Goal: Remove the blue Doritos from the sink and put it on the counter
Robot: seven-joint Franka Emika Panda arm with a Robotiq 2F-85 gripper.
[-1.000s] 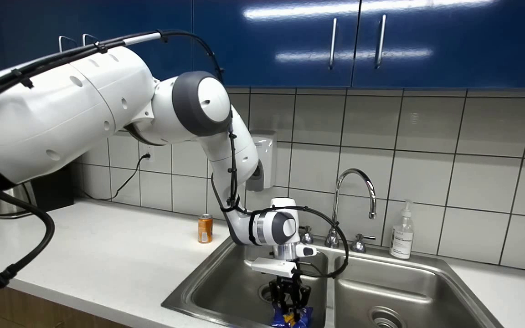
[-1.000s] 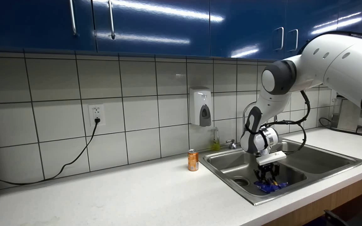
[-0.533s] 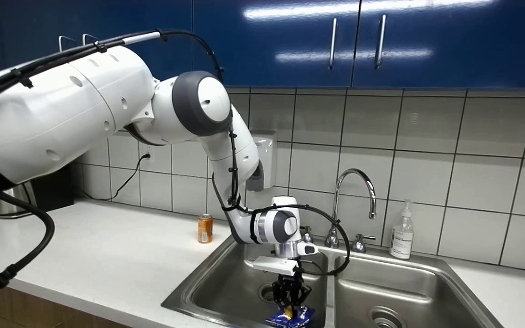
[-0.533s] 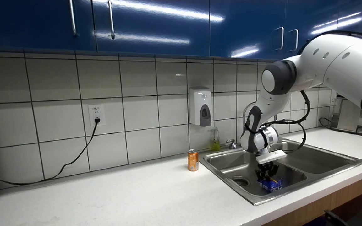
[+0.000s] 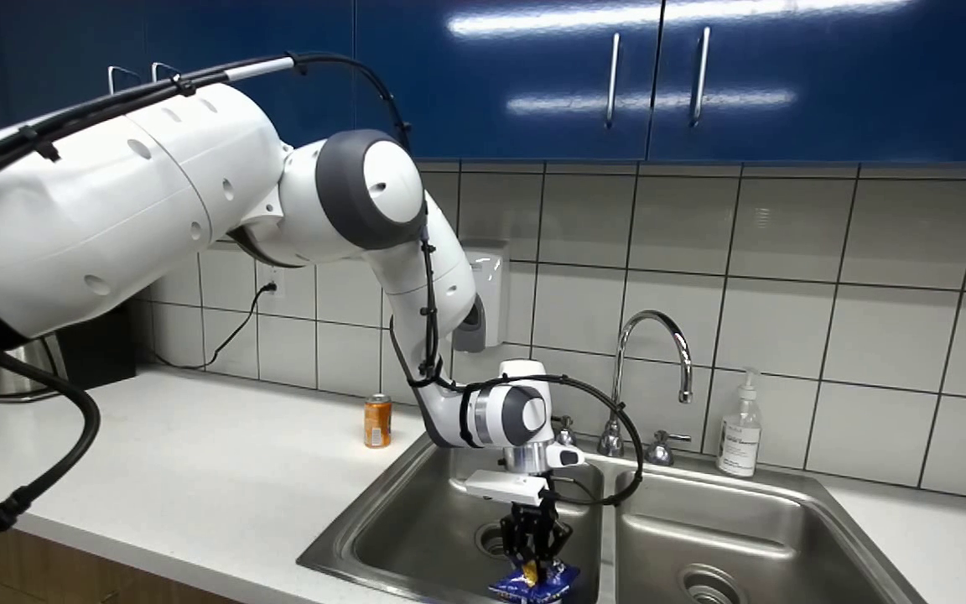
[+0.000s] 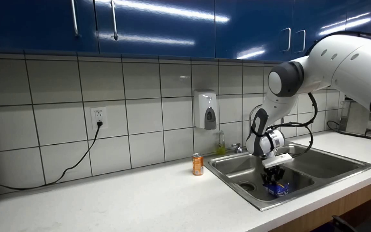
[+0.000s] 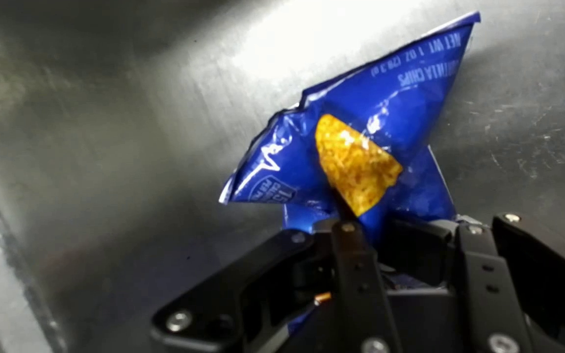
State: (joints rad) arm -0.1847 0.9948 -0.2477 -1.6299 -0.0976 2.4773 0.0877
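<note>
The blue Doritos bag (image 5: 557, 582) is in the sink (image 5: 328, 555), in the basin nearer the can. It also shows in an exterior view (image 6: 279, 190). In the wrist view the bag (image 7: 405, 105) is pinched and folded up around my fingers, with a printed orange chip facing up. My gripper (image 7: 376, 230) is shut on the bag's middle; it points down in both exterior views (image 5: 535, 564) (image 6: 272, 182). The lower part of the bag is hidden behind the fingers. I cannot tell whether it touches the basin floor. The white counter (image 6: 134, 203) lies beside the sink.
An orange can (image 5: 377, 421) stands on the counter near the sink's corner. A chrome faucet (image 5: 653, 319) and a soap bottle (image 5: 740, 432) stand behind the sink. A divider (image 5: 607, 545) separates the two basins. A wall dispenser (image 6: 205, 109) hangs above the counter.
My fingers have closed on the bag, and it has gone from lying spread flat to folded up between them. The arm has shifted only slightly.
</note>
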